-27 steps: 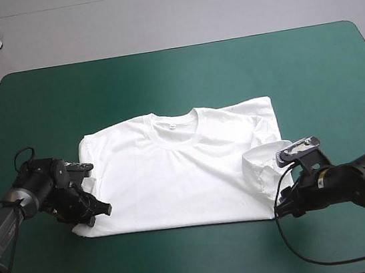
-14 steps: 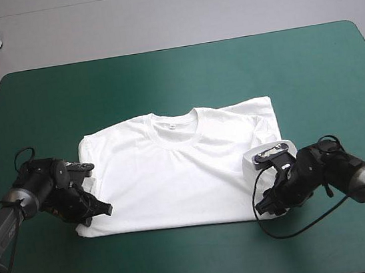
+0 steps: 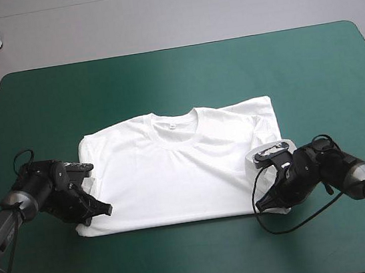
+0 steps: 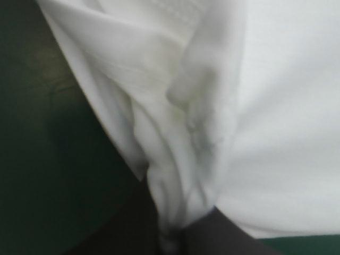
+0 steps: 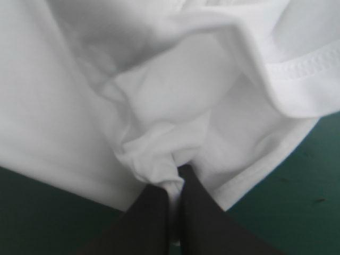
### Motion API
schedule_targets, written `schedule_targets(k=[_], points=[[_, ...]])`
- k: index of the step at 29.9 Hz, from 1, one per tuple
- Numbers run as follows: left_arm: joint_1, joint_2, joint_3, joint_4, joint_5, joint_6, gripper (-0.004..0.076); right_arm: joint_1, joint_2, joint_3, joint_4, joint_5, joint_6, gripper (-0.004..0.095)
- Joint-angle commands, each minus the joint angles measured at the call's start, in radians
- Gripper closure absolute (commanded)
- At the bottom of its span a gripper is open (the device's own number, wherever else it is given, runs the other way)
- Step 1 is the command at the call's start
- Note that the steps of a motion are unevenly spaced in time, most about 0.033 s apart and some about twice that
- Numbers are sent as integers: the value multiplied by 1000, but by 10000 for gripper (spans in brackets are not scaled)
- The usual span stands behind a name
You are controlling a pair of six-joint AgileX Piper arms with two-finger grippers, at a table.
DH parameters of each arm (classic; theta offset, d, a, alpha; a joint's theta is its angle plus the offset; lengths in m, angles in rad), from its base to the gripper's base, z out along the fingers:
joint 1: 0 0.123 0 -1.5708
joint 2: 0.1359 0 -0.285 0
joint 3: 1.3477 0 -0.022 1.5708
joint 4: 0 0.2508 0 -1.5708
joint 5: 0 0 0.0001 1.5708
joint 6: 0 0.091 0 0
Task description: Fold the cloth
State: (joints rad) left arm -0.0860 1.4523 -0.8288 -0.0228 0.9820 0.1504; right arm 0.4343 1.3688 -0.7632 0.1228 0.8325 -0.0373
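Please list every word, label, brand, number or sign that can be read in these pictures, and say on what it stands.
No readable text in any view.
T-shirt: plain white, no print visible.
Neck tag inside its collar: too small to read.
Teal-green cover: no marking.

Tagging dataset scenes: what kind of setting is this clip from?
Probably a lab test bench for two-arm cloth handling, not a home: a table with a teal-green cover, one white T-shirt laid flat on it, and the left gripper and right gripper each shut on a near corner.
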Motion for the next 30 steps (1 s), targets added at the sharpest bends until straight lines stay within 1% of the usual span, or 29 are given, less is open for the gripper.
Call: schedule_targets(k=[1, 8, 12, 14, 17, 19, 21, 25, 30], points=[[-3, -56, -8, 23, -70, -11, 705, -1, -45, -22, -53, 45, 18, 924], [-3, -155, -8, 13, 3, -13, 705, -1, -131, -22, -38, 56, 27, 923], [-3, -181, -12, 10, 58, -11, 705, -1, -154, -34, 26, 64, -4, 924], [-3, -181, -20, 12, 65, -5, 705, -1, -152, -48, 33, 64, -4, 924], [-3, -181, -42, 23, 35, -5, 705, -1, -152, -93, 30, 39, -4, 924], [-3, -181, -71, 23, 7, -1, 705, -1, -150, -129, 17, -3, -4, 924], [-3, -174, -109, 23, -19, 4, 705, -1, -148, -167, -29, -54, -2, 924], [-3, -125, -229, 23, -17, 26, 705, -13, -102, -249, -132, -113, 19, 924], [-3, -4, -393, 23, -24, 44, 705, -89, 24, -404, -150, -150, 17, 926]])
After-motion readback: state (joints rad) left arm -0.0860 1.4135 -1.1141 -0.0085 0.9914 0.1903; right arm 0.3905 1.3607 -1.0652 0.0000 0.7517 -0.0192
